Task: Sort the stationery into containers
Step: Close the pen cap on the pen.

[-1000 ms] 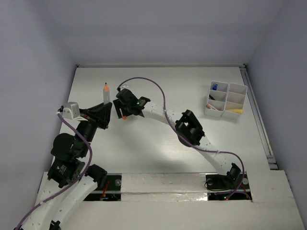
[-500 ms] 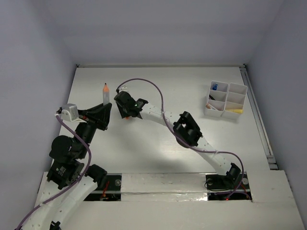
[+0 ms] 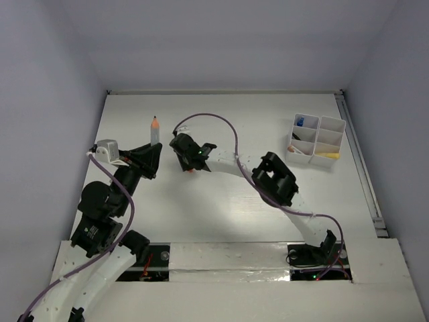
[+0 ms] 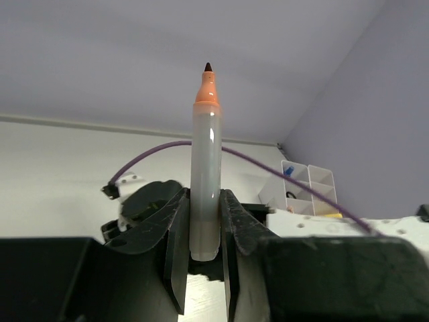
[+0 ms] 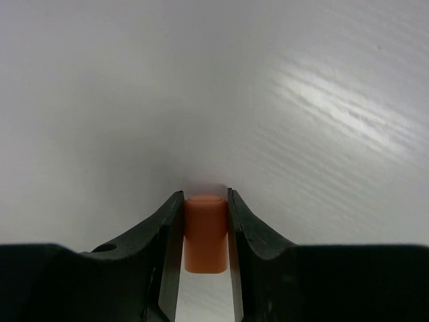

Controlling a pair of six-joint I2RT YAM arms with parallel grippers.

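Observation:
My left gripper (image 3: 151, 155) is shut on an uncapped orange marker (image 3: 154, 131), a grey barrel with an orange tip standing upright; in the left wrist view the marker (image 4: 205, 181) sits between the jaws of the gripper (image 4: 203, 231). My right gripper (image 3: 191, 166) is shut on the marker's orange cap (image 5: 205, 232), held close above the white table, just right of the left gripper. The white organizer tray (image 3: 329, 141) stands at the far right with a blue item, a yellow item and other small pieces inside.
A purple cable (image 3: 214, 121) loops over the right arm. A metal rail (image 3: 362, 168) runs along the table's right edge. The right arm's elbow (image 3: 275, 180) reaches across the table's middle.
The right gripper has moved to the right and slightly down and closed on the cap. The left gripper and marker have shifted slightly right.

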